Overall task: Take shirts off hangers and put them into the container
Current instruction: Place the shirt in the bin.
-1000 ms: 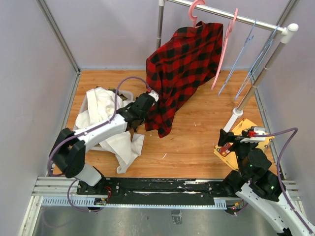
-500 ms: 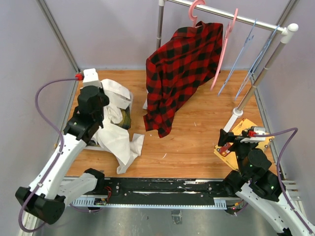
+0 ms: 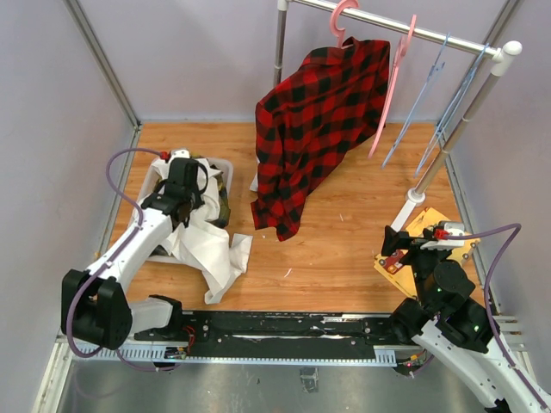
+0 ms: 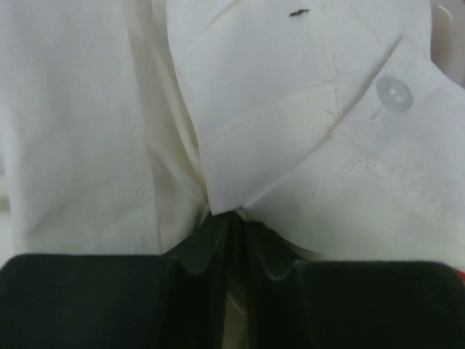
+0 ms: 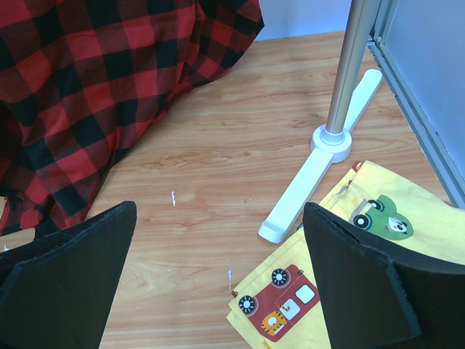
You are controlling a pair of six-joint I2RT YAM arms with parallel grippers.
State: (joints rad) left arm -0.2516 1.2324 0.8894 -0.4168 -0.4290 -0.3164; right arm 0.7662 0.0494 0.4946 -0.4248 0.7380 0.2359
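Left pincer (image 4: 231, 218) on the white shirt (image 4: 290, 145), right pincer (image 5: 218, 218) agape

My left jaws stand narrow, a slit apart, tips against the white shirt heaped over the container (image 3: 224, 164) at nine o'clock. Whether cloth is pinched, I cannot tell. My right pincer spreads wide at four o'clock, nothing in it. The red plaid shirt (image 3: 318, 120) hangs on a pink hanger (image 3: 342, 15) at twelve.

Walls (image 3: 52, 103): plain pale lavender panels on three sides.
Posts (image 3: 99, 60): slim metal, at the back corners.
Floor (image 3: 344, 249): light wood board, faintly scuffed.
Rack (image 3: 377, 19): silver rail on a pole (image 5: 352, 65) with a white foot (image 5: 298, 190), at the right.
Cloth (image 5: 327, 276): yellow, cartoon-car patches, flat beside the foot.
Light: even, with soft shadows.
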